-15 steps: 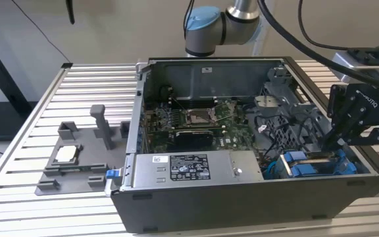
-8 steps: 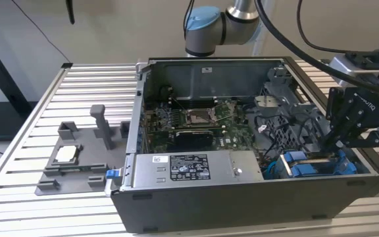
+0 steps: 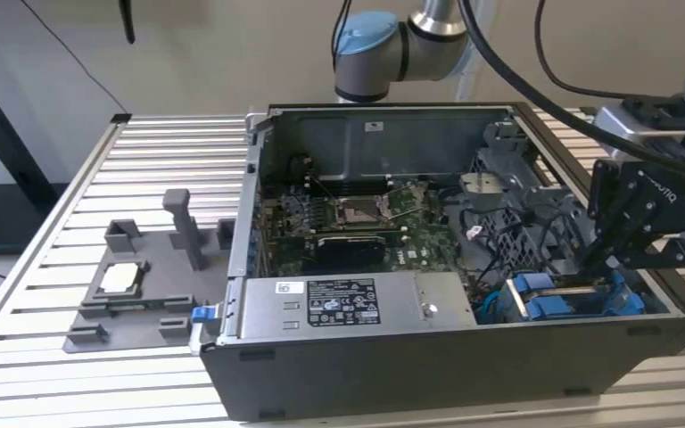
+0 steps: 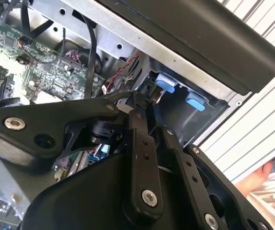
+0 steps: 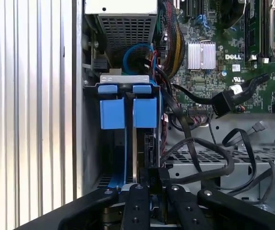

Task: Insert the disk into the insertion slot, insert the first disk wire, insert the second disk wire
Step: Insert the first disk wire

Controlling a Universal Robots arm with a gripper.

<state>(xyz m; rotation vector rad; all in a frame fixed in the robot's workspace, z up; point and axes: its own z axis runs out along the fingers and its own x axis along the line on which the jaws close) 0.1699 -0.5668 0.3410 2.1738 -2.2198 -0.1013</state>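
In the insertion slot (image 5: 93, 143), the disk (image 5: 142, 148) stood on edge, long axis pointing straight at your gripper (image 5: 155, 178); its grip I couldn't tell

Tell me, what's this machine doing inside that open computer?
A robot arm is working inside an open computer case that lies on a slatted table. Its gripper is down at the insertion slot, the narrow bay with blue clips in the case's corner at the exterior view's right. The disk, in its blue frame, stands in that slot right by the gripper. A loose black cable lies nearby over the circuit board, its connector hanging free.
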